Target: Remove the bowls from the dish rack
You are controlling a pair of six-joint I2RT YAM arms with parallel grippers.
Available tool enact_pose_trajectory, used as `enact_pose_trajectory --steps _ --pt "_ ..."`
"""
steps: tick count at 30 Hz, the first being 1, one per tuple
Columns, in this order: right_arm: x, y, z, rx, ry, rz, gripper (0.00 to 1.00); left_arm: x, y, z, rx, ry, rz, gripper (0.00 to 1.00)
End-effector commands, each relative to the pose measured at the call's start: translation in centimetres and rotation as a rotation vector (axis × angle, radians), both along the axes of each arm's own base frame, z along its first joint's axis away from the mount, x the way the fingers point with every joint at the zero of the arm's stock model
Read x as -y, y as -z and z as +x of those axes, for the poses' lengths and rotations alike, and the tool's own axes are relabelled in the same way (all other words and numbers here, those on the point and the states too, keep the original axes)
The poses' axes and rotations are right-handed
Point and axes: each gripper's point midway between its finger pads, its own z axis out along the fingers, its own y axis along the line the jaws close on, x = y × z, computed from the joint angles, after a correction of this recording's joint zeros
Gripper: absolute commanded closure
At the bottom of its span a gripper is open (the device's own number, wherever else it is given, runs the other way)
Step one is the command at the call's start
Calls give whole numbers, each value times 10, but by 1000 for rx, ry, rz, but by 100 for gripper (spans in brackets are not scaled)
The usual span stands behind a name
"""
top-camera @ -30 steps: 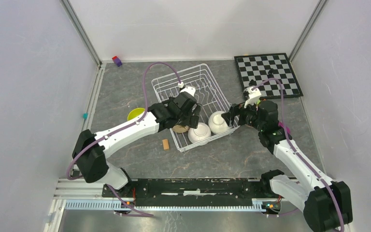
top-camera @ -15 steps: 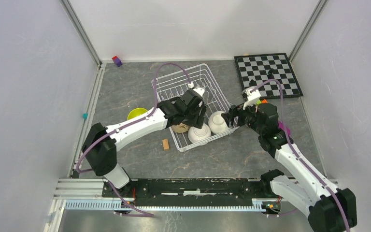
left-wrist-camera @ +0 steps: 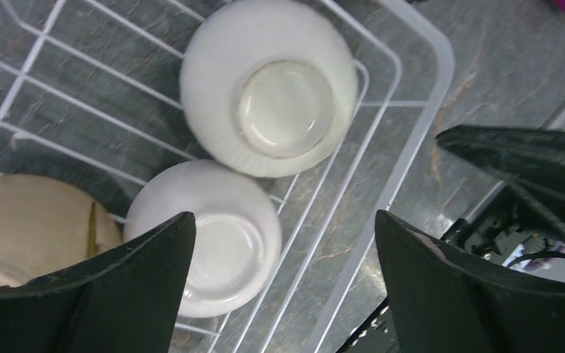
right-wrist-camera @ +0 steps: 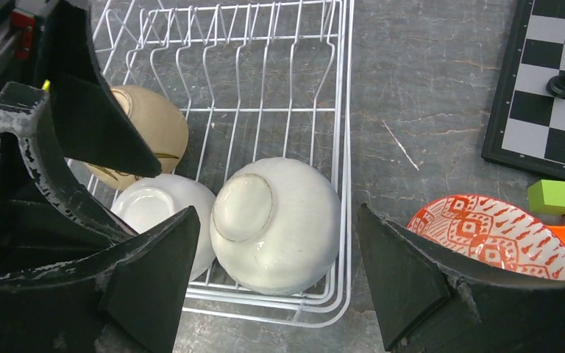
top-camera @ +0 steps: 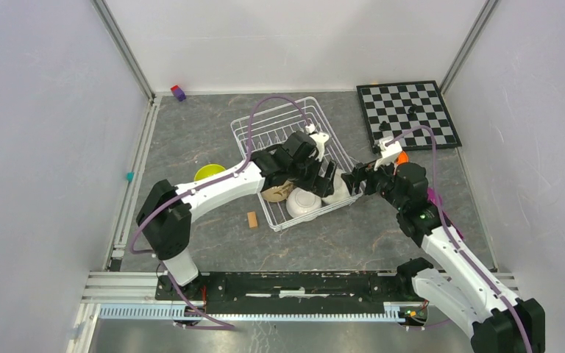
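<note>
Top external view: the unloading looks part done, with three bowls left in the white wire dish rack (top-camera: 261, 132) at mid-frame and two out on the grey counter (top-camera: 191, 243). The lime-yellow bowl (top-camera: 207, 173) sits open side up on the counter just left of the rack. The red-patterned bowl (right-wrist-camera: 496, 235) shows best at the lower right of the right wrist view, open side up on the counter and apart from the rack's right rim, with a green block (right-wrist-camera: 552, 196) just above it in frame. No blue-and-white bowl appears in any view, so its place cannot be told.

All three remaining bowls crowd the lower end of the rack, while its upper end with the prongs holds nothing. In the right wrist view, one white bowl (right-wrist-camera: 276, 224) lies foot up against the rack's lower right corner. The second white bowl (right-wrist-camera: 158, 209) is touching or just beside it on the left, and the tan bowl (right-wrist-camera: 147, 129) sits above that one. The left jaws hang spread wide over the two white bowls, grasping nothing. The right jaws, also spread and empty, frame the corner bowl from the right. The chessboard (top-camera: 408, 110) lies at the upper right, clear of the work
</note>
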Motion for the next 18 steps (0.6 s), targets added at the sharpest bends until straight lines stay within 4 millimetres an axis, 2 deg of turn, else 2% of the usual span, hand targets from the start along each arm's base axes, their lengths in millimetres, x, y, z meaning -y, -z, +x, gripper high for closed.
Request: enact_pose_trajectory --steps 1,9,14,18 --pt "3 -7 -2 40 10 0 15 35 -20 6 60 121 -126 0" --pt "29 -30 -5 145 139 13 14 44 1 29 80 89 -31 0" --pt "53 -46 -10 238 266 47 12 52 13 36 70 83 -7 0" --pt "63 -50 -12 276 315 62 11 46 22 46 81 34 40 6"
